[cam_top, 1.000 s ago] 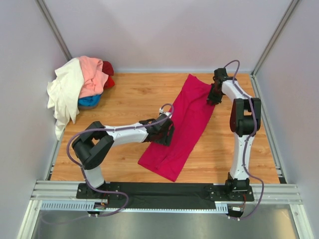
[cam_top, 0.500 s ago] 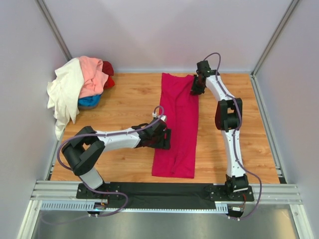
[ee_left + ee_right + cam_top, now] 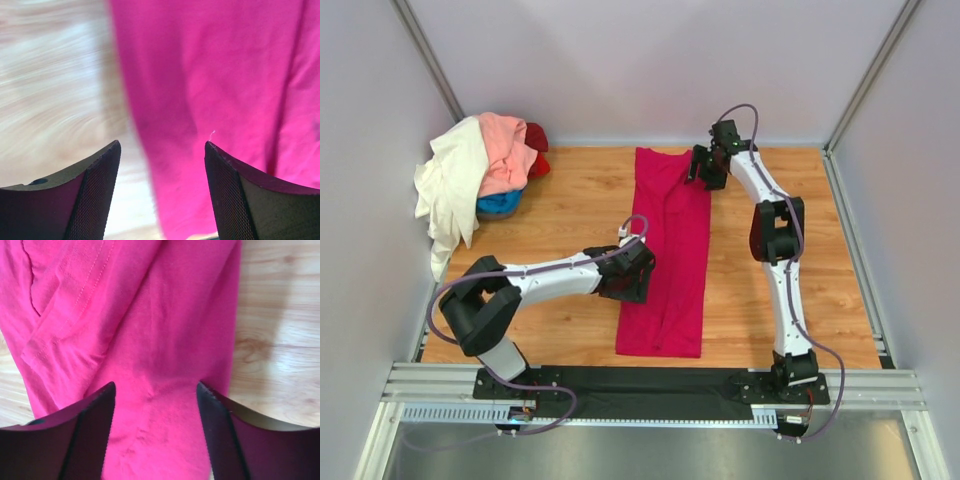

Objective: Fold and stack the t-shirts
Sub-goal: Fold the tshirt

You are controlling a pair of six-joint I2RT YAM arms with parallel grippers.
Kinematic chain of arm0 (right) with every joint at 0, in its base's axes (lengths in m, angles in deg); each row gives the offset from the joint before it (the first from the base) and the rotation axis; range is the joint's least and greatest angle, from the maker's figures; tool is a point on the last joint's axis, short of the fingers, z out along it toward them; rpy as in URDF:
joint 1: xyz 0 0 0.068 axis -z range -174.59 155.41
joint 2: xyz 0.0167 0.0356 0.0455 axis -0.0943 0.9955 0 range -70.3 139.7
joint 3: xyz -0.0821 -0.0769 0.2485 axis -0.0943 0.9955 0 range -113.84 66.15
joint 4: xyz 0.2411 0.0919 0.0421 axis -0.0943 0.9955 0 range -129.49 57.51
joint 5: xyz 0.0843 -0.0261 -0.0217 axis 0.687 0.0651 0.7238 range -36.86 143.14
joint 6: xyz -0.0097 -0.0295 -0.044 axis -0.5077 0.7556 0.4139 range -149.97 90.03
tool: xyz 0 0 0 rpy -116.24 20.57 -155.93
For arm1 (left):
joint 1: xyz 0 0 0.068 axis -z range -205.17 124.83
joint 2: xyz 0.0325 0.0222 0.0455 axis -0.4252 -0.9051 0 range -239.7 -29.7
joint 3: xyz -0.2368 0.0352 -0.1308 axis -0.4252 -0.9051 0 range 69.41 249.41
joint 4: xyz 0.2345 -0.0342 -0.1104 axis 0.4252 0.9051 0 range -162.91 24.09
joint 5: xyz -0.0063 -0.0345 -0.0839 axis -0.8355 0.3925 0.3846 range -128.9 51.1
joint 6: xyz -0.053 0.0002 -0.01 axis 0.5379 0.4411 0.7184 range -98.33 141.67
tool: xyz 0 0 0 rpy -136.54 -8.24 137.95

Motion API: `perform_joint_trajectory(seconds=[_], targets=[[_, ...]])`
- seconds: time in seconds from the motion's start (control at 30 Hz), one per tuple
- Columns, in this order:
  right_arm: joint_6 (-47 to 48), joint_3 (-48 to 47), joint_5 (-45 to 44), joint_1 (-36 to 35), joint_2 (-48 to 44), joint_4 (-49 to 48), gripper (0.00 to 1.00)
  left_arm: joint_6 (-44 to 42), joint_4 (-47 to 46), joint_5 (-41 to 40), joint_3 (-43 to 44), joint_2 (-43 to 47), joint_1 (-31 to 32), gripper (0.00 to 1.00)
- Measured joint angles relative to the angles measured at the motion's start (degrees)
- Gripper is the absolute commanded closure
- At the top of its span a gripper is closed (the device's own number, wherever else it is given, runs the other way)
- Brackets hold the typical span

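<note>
The large magenta-pink t-shirt (image 3: 665, 250) lies on the wooden table as a long narrow strip, running from the back to the front edge. My left gripper (image 3: 628, 272) is open at the strip's left edge, midway along; in the left wrist view (image 3: 162, 145) the shirt's edge (image 3: 210, 75) runs between the jaws. My right gripper (image 3: 705, 168) is open over the strip's back right corner; in the right wrist view (image 3: 155, 385) the cloth (image 3: 165, 330) fills the gap and a folded sleeve (image 3: 65, 305) lies to the left. Neither gripper holds anything.
A pile of shirts sits at the back left corner: cream-white (image 3: 448, 190) hanging over the table edge, salmon pink (image 3: 507, 150), red (image 3: 537, 150) and blue (image 3: 500, 203). Grey walls close in the table on three sides. Bare wood (image 3: 800, 260) lies right of the strip.
The magenta shirt has swung from a diagonal to nearly straight front-to-back and shifted left. Both grippers have moved left with it.
</note>
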Motion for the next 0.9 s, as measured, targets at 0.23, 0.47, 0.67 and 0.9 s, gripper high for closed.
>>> perform_joint_trajectory(seconds=[0.23, 0.47, 0.67, 0.9], targets=[[2.6, 2.7, 2.2, 2.3, -6.6, 2.4, 0.26, -2.0, 10.3, -7.0, 4.5, 9.9, 0.6, 0.24], [1.1, 36.5, 0.4, 1.0, -38.9, -1.5, 0.33, -1.7, 10.8, -7.3, 0.7, 21.4, 0.7, 0.24], [-3.0, 72.6, -5.9, -11.3, -63.7, -6.6, 0.45, 0.2, 10.2, -4.8, -10.3, 25.5, 2.3, 0.25], [-13.7, 97.6, -10.3, -27.8, -79.2, -6.7, 0.63, 3.5, 7.2, -1.7, -19.6, 32.8, 4.7, 0.25]])
